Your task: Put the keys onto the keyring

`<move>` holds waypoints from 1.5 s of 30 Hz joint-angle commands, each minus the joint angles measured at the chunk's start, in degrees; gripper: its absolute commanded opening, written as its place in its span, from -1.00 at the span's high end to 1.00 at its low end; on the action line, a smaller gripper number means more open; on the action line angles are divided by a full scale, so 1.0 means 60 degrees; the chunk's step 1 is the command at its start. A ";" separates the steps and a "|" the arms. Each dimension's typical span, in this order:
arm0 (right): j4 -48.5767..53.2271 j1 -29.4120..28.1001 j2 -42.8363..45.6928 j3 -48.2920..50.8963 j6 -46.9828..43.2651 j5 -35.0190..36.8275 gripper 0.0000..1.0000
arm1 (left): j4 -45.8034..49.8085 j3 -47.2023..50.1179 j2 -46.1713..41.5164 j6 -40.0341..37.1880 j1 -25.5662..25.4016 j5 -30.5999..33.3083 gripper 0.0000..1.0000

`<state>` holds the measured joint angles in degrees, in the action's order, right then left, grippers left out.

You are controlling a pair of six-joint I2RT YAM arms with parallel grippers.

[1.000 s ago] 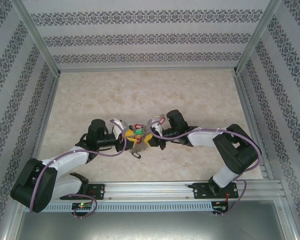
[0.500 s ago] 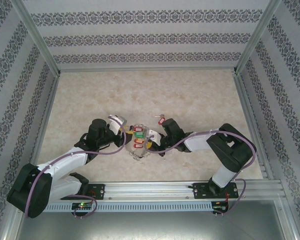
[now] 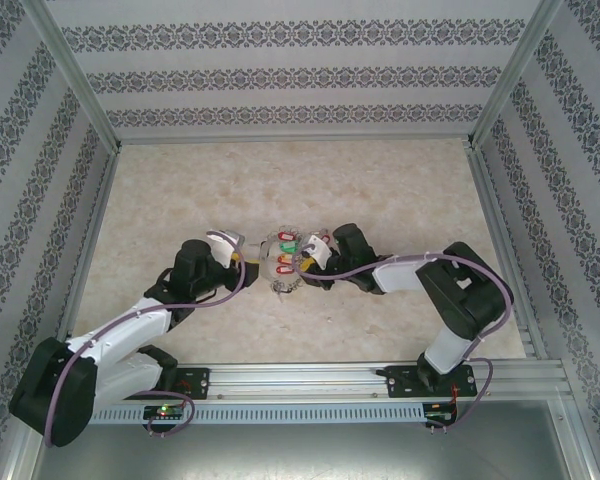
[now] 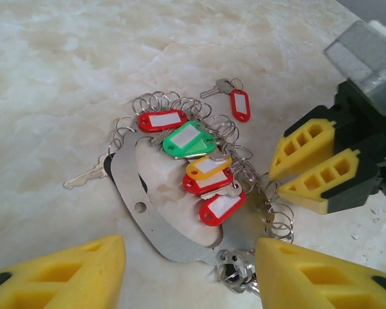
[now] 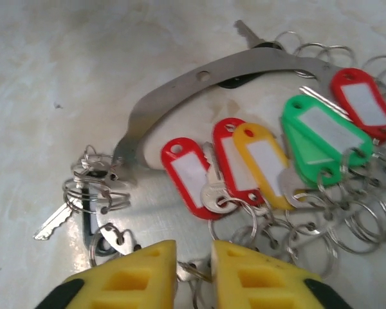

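**One red-tagged key lies loose beside the keyring**

Two things matter for the step in hand, which looks like steadying the keyring (image 4: 132, 187) so a ring can be opened. The right gripper (image 5: 193, 257) should hold a single wire ring, not a bunch. The left gripper (image 4: 186, 251) should pin the flat plate. The left fingers are part open, above and to the left of the plate. The right fingers are nearly together with wire in the slit, but I cannot tell whether they pinch it. The keyring is a grey crescent plate trailing small rings and red, green and yellow tags. It lies on the table (image 4: 45, 58) between the grippers, with the loose key (image 4: 238, 104) just beyond it
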<state>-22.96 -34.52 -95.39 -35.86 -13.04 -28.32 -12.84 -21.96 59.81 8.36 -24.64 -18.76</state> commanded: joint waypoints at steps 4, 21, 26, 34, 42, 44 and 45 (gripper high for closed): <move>0.0285 -0.0735 0.2457 0.1199 0.1467 0.1487 0.35 | 0.1318 -0.0072 -0.0506 0.0626 0.0065 0.0140 -0.13; 0.0527 -0.1538 0.0657 0.0337 0.0284 0.1395 0.33 | 0.2678 -0.0496 -0.0776 0.0520 0.1299 -0.0809 -0.14; 0.0981 -0.1532 0.0784 0.0130 -0.0541 0.1163 0.35 | 0.2470 -0.0355 -0.0845 0.0602 0.1374 -0.0798 -0.14; 0.3156 -0.1535 0.0634 -0.1230 -0.0641 0.1543 0.37 | 0.2287 -0.0285 -0.0788 0.0712 0.1400 -0.0680 -0.14; 0.5247 -0.1759 0.0136 -0.2395 -0.0272 0.1011 0.37 | 0.2153 -0.0246 -0.0645 0.0897 0.1517 -0.0731 -0.14; 0.5717 -0.1823 -0.0056 -0.2735 -0.0241 0.0977 0.36 | 0.2160 -0.0281 -0.0617 0.0905 0.1562 -0.0756 -0.14; 0.5937 -0.1856 -0.0164 -0.2890 -0.0235 0.0956 0.36 | 0.2162 -0.0285 -0.0602 0.0891 0.1588 -0.0776 -0.14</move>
<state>5.04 -44.86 -94.59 -50.41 -15.18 -20.88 1.06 -23.88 55.86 12.53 -16.08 -22.52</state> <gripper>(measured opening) 0.318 0.570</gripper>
